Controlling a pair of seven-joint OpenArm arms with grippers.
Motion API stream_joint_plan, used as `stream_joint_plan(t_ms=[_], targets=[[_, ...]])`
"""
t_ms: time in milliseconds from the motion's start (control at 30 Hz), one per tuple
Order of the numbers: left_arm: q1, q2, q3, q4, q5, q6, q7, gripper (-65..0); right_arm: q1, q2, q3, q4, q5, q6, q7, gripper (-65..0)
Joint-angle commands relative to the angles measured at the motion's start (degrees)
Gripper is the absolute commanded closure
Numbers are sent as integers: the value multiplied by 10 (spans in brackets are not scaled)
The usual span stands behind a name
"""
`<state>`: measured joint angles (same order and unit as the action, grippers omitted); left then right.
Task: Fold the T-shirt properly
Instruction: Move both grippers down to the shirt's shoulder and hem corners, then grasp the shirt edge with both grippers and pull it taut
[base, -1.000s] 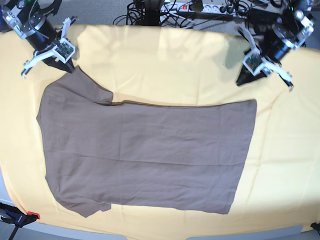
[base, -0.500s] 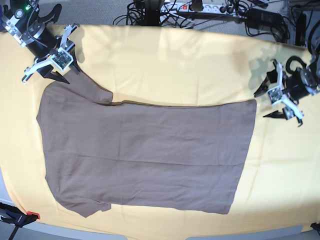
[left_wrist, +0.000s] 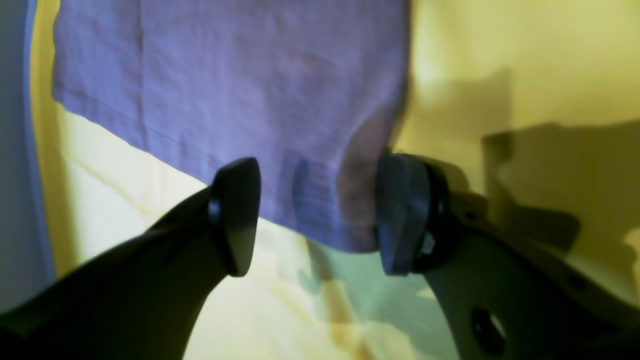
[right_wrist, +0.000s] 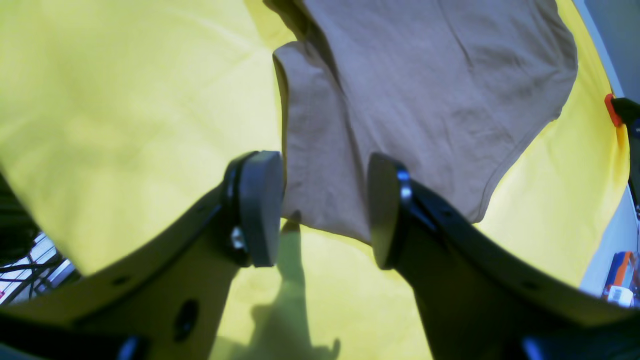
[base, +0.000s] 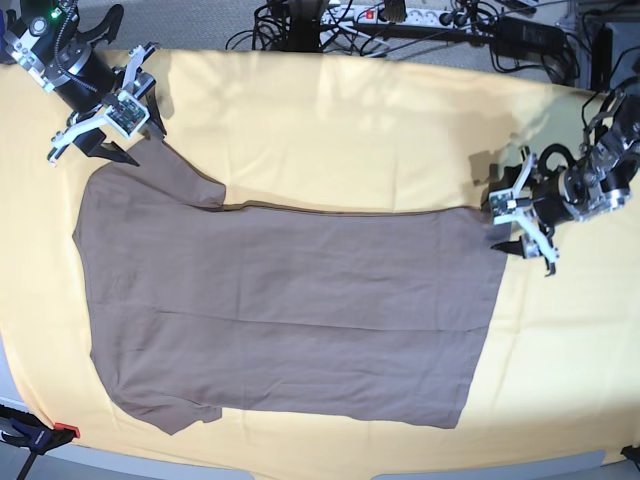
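1. My right gripper (base: 128, 133) stands open at the far-left sleeve of the T-shirt (base: 290, 310), holding nothing.
2. The T-shirt lies flat, spread across the pale-yellow cloth (base: 350, 130).
3. My left gripper (base: 510, 228) stands open at the shirt's far-right hem corner.
4. Cables and a power strip (base: 385, 14) lie beyond the cloth's far edge.

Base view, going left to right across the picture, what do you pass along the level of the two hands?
Right hand, open over the sleeve → T-shirt → left hand, open at the shirt's hem corner → bare yellow cloth.
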<state>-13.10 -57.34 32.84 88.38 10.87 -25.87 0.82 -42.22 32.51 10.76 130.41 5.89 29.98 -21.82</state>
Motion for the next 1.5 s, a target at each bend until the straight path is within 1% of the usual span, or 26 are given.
stream_joint_plan(t_ms=[0,133,200,233,267,300,367,400,500,567,600,633,667,733,800,867,1000,1067,1133,1233,1267,1333,1367,1400,1433,1467], targets=[[-14,-3,4,-5,7,0,2,-375,-2,7,5,7,3,-6,10,-302],[-36,21,14,-28,7,0,3,-365,-2,7,5,0,3,-6,2,-302],[-39,23,13,-29,7,0,2,-329,0,7,5,-19,3,-6,2,-302],[-41,23,13,-29,7,0,3,-295,0,7,5,-33,3,-6,3,-302],[-42,22,13,-29,7,0,3,-247,5,7,5,-48,3,-5,8,-302],[-42,21,13,-29,7,0,3,-182,12,7,5,-64,3,-3,14,-302],[-42,21,13,-29,7,0,5,-32,27,7,5,-93,3,19,18,-302],[-42,21,13,-29,6,0,5,0,35,7,4,-104,4,31,19,-302],[-42,21,13,-29,-6,1,14,0,57,8,-12,-124,6,52,19,-304],[-42,21,13,-29,-15,11,18,0,60,9,-33,-124,18,68,17,-321],[-42,21,13,-29,-18,18,18,0,61,10,-47,-124,15,71,17,-329],[-42,21,13,-29,-19,22,19,0,61,10,-61,-124,2,70,17,-333],[-42,20,13,-29,-19,26,22,0,60,10,-75,-124,-21,56,17,-333],[-42,19,13,-29,-19,26,22,0,60,10,-97,-125,-72,8,17,-333],[-42,19,13,-29,-19,26,22,0,63,10,-109,-125,-104,-32,17,-333],[-42,19,13,-29,-19,26,22,0,75,10,-112,-125,-108,-44,12,-333],[-42,19,13,-29,-19,26,22,0,92,10,-112,-131,-100,-40,11,-333],[-42,19,13,-29,-19,26,22,0,105,10,-113,-148,-83,-38,10,-333],[-42,19,13,-29,-19,26,22,0,116,10,-113,-172,-75,-23,11,-333],[-42,19,13,-29,-19,25,22,0,132,10,-114,-203,-72,-9,11,-333],[-42,19,13,-29,-19,26,22,0,136,10,-115,-211,-72,-8,11,-332],[-42,19,13,-29,-19,26,22,0,143,10,-115,-222,-72,-17,12,-330],[-42,19,13,-29,-19,26,22,0,146,10,-115,-226,-72,-24,12,-325],[-42,19,13,-29,-19,26,22,0,150,10,-115,-226,-75,-33,12,-301],[-42,19,13,-29,-19,26,22,0,154,10,-115,-226,-75,-38,12,-248],[-42,19,13,-29,-19,26,22,0,157,10,-115,-226,-75,-45,12,-178]])
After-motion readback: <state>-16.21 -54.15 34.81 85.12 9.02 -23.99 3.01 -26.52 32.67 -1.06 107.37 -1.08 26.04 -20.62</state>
